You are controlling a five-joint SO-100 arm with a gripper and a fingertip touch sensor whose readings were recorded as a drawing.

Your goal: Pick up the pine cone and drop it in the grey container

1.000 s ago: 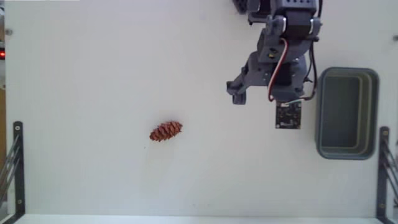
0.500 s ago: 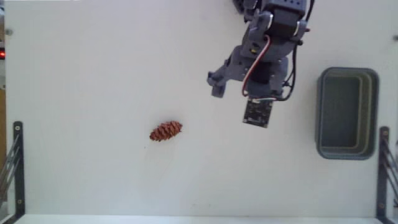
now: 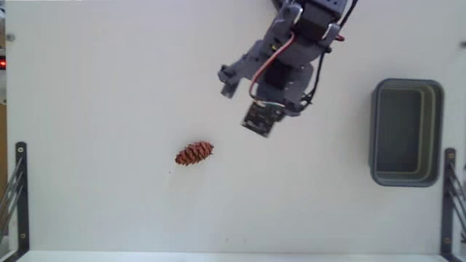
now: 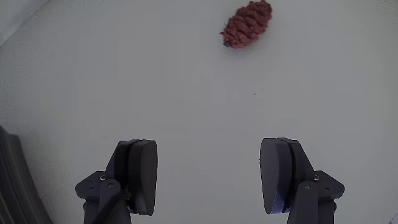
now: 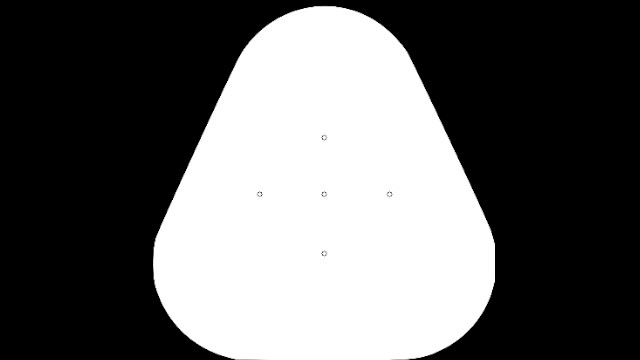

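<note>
One plain white table (image 3: 109,73) fills my fixed view, matte and evenly lit, with black metal brackets (image 3: 17,191) at the lower left and lower right edges and a small red light (image 3: 2,64) glowing at the far left edge. I can't read any writing or brand anywhere; a small circuit board (image 3: 260,118) hangs under the arm, but its markings are too small to make out.

I've got the pine cone (image 3: 194,153) lying on its side left of centre in the fixed view, reddish-brown, oval, with overlapping scales. In my wrist view the pine cone (image 4: 247,24) sits at the top, right of centre, on bare table well beyond the fingertips.

My gripper (image 4: 208,174) is spread wide, two dark pads at the bottom of the wrist view with only white surface between them, holding nothing. In the fixed view the arm (image 3: 280,54) reaches down from the top edge, angled toward the lower left, up and to the right of the cone.

At the right edge sits the grey container (image 3: 434,131), a rectangular grey-green tub with rounded corners and a stepped rim, well apart from the cone.
</note>
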